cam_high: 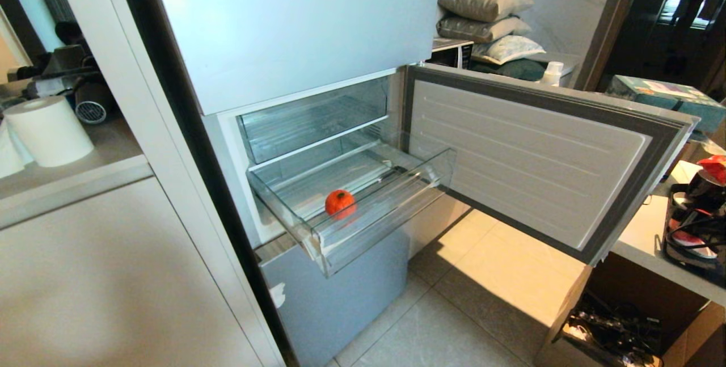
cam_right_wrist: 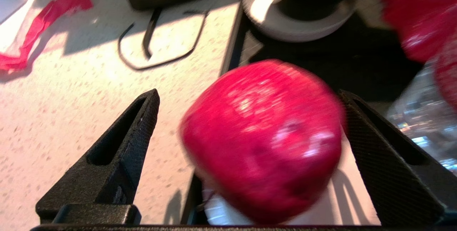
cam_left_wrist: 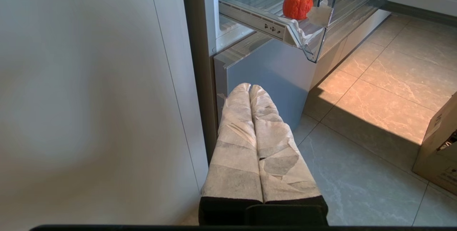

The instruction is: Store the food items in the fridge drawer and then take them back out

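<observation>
One fruit in, one fruit out — orange fruit (cam_high: pixel 340 203) sits in the pulled-out fridge drawer (cam_high: pixel 391 211).
My right gripper (cam_right_wrist: pixel 246 124) hangs spread wide around the red fruit (cam_right_wrist: pixel 262 140) over the table (cam_right_wrist: pixel 71 99) — my left gripper (cam_left_wrist: pixel 250 90) is closed, parked low beside the fridge.

1. A home kitchen: a silver-blue fridge (cam_high: pixel 295 21) stands between pale cabinets (cam_high: pixel 113 276), its door (cam_high: pixel 533 157) swung open over a tiled floor (cam_high: pixel 454 327).
2. Kitchen paper (cam_high: pixel 48 129), stacked pillows (cam_high: pixel 485 18) and a speckled counter (cam_right_wrist: pixel 71 99) suggest a lived-in household.
</observation>
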Robot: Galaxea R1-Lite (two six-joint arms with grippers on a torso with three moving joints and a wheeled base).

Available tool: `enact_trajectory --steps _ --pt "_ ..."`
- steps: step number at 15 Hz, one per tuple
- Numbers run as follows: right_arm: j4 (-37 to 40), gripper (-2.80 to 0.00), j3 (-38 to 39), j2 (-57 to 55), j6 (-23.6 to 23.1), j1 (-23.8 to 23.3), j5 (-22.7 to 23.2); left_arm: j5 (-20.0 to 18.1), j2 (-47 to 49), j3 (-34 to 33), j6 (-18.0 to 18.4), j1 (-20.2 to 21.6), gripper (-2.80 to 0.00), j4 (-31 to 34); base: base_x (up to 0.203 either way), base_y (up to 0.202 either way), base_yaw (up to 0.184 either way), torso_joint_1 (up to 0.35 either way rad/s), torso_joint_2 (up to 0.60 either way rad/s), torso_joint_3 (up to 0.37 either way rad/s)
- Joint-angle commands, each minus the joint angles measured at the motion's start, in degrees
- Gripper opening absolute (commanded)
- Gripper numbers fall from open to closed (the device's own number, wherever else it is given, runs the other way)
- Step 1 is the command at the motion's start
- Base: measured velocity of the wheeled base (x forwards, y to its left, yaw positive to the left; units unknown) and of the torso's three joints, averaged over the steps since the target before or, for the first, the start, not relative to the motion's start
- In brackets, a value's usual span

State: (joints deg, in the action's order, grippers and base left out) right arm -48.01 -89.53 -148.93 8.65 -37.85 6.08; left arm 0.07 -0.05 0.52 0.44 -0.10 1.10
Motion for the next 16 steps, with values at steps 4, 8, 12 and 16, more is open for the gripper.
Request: enact_trajectory --steps 4,8,12,16 --pt "-0.24 -2.8 0.12 -0.48 0.05 0.4 0.15 0.01 0.05 0.0 0.0 0.01 -2.8 0.04 0.0 0.0 0.0 0.0 0.0 0.0" --pt "-0.24 -2.8 0.22 0.47 0.24 0.32 0.0 0.01 0.05 0.0 0.0 0.01 -2.8 -0.02 0.0 0.0 0.0 0.0 0.0 0.0" --pt "-0.24 -2.8 4.37 7.17 0.38 0.1 -0.27 0.01 0.05 0.0 0.0 0.01 -2.8 0.04 0.0 0.0 0.0 0.0 0.0 0.0" --pt "1.01 -2.8 22.09 23.64 -0.06 -0.36 -0.52 0.01 0.05 0.0 0.0 0.01 -2.8 -0.05 0.0 0.0 0.0 0.0 0.0 0.0"
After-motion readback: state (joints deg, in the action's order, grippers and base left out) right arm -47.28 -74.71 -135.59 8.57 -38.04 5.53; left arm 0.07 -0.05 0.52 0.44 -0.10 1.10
